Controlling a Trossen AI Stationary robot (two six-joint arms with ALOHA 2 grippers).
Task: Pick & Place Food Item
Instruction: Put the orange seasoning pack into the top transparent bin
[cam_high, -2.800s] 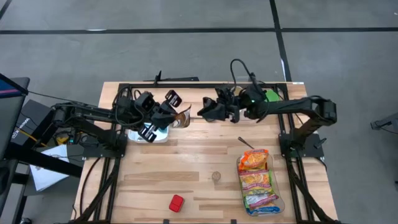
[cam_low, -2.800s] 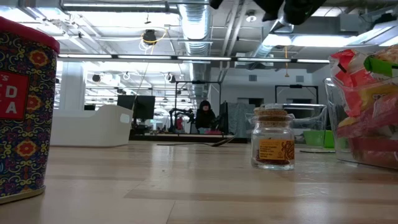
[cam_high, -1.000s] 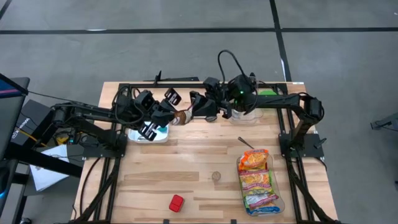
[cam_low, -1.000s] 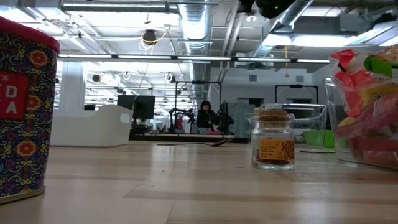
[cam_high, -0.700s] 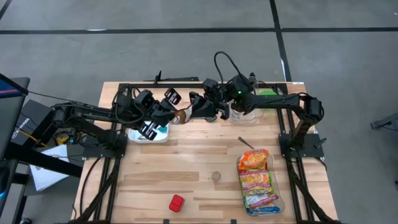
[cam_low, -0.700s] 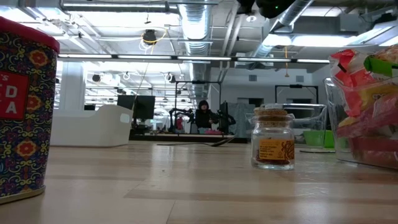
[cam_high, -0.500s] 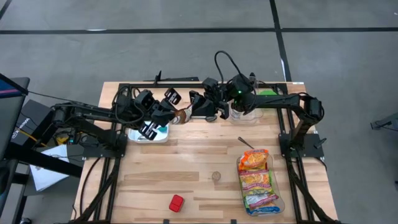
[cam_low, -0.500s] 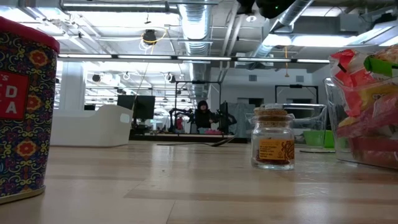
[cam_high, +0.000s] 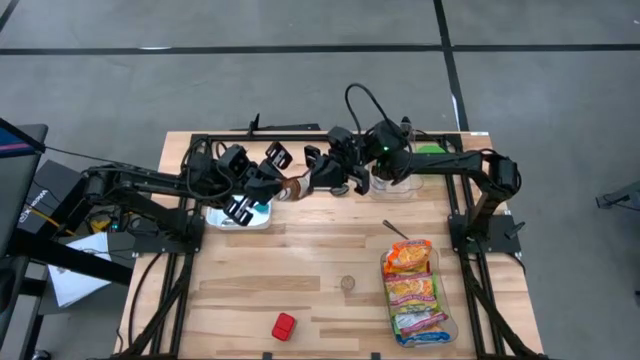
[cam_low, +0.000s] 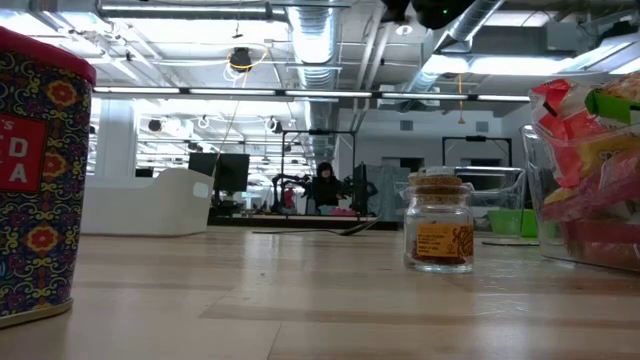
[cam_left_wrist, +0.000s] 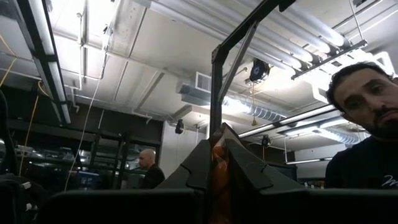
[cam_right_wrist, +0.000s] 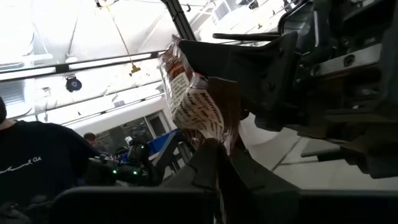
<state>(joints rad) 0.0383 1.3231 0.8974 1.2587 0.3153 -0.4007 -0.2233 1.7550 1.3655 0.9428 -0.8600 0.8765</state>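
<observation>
Since 2.8 seconds ago the right arm has swung from the upper middle of the high view leftward, so the right gripper (cam_high: 312, 182) now meets the left gripper (cam_high: 283, 187) over the far part of the bench (cam_high: 300, 290); over the last half second nothing visibly shifts.

Between the two grippers hangs a brown snack packet (cam_high: 293, 188), just left of centre in the upper half of the high view. In the left wrist view the left gripper's fingers (cam_left_wrist: 198, 167) are pressed together on the packet's orange-brown edge (cam_left_wrist: 219, 168). In the right wrist view the right gripper's fingers (cam_right_wrist: 208, 163) close on the lower corner of the same packet (cam_right_wrist: 194, 109), whose white printed face tilts up toward the left gripper's dark body.

Below the left gripper sits a white tray (cam_high: 238, 217). At lower right of the high view lie bright noodle packets (cam_high: 412, 290) in a clear bin. A cork-stoppered jar (cam_low: 439, 232) stands at lower centre, a red patterned tin (cam_low: 38, 180) near the front edge, and a spoon (cam_high: 397, 231) above the noodles.

People show in both wrist views, beyond the bench.
</observation>
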